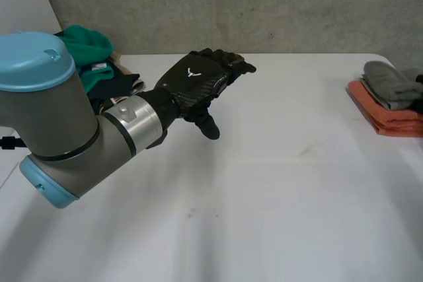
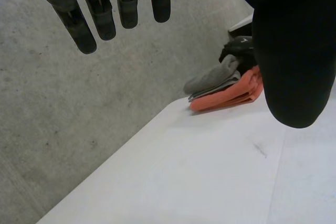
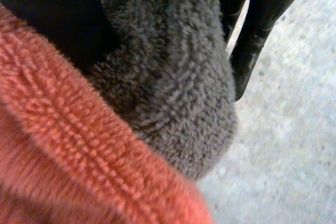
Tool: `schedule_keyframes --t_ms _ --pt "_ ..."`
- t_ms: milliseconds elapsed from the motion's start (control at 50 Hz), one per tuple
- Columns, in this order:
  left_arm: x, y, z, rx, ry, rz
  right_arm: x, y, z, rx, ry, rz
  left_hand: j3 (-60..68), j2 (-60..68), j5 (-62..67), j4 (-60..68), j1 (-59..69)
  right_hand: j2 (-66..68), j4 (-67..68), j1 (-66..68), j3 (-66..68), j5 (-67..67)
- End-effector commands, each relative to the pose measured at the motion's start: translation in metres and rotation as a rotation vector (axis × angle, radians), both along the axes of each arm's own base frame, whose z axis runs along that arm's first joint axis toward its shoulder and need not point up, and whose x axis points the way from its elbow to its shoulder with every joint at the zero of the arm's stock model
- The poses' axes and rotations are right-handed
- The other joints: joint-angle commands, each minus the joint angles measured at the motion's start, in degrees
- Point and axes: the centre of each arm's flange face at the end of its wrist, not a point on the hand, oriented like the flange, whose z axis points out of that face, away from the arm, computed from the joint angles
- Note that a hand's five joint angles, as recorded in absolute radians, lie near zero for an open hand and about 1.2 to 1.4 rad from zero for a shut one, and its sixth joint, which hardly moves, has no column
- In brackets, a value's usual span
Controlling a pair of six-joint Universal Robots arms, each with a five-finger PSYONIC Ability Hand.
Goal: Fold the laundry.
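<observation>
Left arm [image 1: 53,117]: close under the head camera, reaching over the white table [image 1: 277,196], well apart from the folded stack [image 1: 393,107]
Left hand [image 1: 198,84]: spread wide, fingers straight, thumb apart, holding nothing
Laundry pile [image 1: 89,51]: at the far table corner, across from the folded stack and just behind the left arm
Risk at the pile: crumpled green and dark pieces overlap, so a reach could likely lift two at once or drag one off the table edge
Right hand [image 3: 257,19]: right against the folded stack; I cannot tell whether it grips the cloth
Risk at the stack: a pull from there could probably slide the top layer askew
Stack's look: fuzzy grey towel [image 3: 178,77] lying on a ribbed orange towel [image 3: 63,156], edges rounded and neat
</observation>
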Motion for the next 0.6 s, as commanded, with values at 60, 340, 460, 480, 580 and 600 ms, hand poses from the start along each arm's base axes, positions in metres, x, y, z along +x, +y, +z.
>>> schedule_keyframes --t_ms 60,340,460,480,580,600 --pt "0.0 0.002 0.0 0.001 -0.001 -0.003 -0.015 0.017 0.003 0.031 0.063 0.039 3.4 3.4 2.8 3.9 4.7 13.2 11.6 25.5 13.0 16.1" --pt "-0.006 0.013 0.005 -0.011 0.006 -0.032 -0.057 0.046 0.07 0.102 0.038 -0.17 3.2 3.2 2.7 3.7 4.5 -56.8 -58.4 -44.5 -57.0 -53.9" --pt "-0.006 0.021 0.018 -0.035 0.027 -0.044 -0.105 0.066 0.084 0.209 0.096 -0.327 3.0 3.1 2.5 3.6 4.3 -56.8 -58.4 -44.5 -57.0 -53.9" --pt "-0.006 0.021 0.021 -0.042 0.031 -0.042 -0.123 0.072 0.09 0.235 0.138 -0.413 2.9 2.9 2.3 3.4 4.2 -56.8 -58.4 -44.5 -57.0 -53.9" --pt "-0.004 0.023 0.027 -0.057 0.04 -0.039 -0.166 0.081 0.128 0.235 0.28 -0.73 2.5 2.6 2.0 3.1 3.8 -56.8 -58.4 -44.5 -57.0 -53.9" --pt "-0.004 0.023 0.03 -0.063 0.044 -0.039 -0.169 0.082 0.133 0.228 0.299 -0.772 2.5 2.6 2.0 3.1 3.8 -56.8 -58.4 -44.5 -57.0 -53.9"
